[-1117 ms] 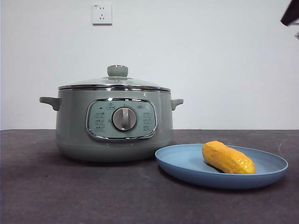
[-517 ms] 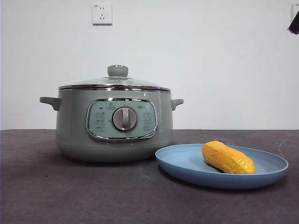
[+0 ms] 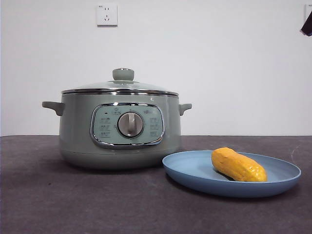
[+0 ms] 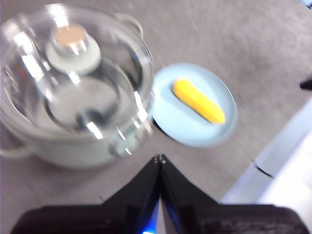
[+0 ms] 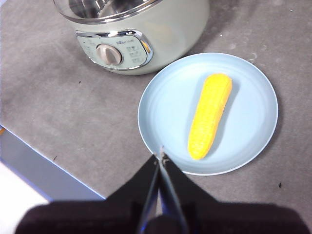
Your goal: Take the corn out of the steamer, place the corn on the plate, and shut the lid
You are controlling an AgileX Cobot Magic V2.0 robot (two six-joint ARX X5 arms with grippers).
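Observation:
The corn [image 3: 239,165] lies on the light-blue plate [image 3: 195,175] to the right of the steamer [image 3: 78,136]; it also shows in the right wrist view [image 5: 209,114] and the left wrist view [image 4: 199,101]. The glass lid [image 3: 122,87] with its green knob [image 3: 123,74] sits closed on the steamer. My left gripper [image 4: 159,158] is shut and empty, high above the steamer [image 4: 63,151] and plate [image 4: 165,122]. My right gripper [image 5: 161,154] is shut and empty, high above the plate's [image 5: 253,131] rim. A black arm tip [image 3: 307,24] shows at the top right corner.
The dark grey table [image 3: 58,204] stretches in front of the steamer. A white wall socket [image 3: 107,14] is on the back wall. The table's edge and pale floor show in both wrist views [image 5: 29,180].
The black arm tip at the top right corner has drawn back a little but still shows. The steamer, lid, corn and plate have not moved.

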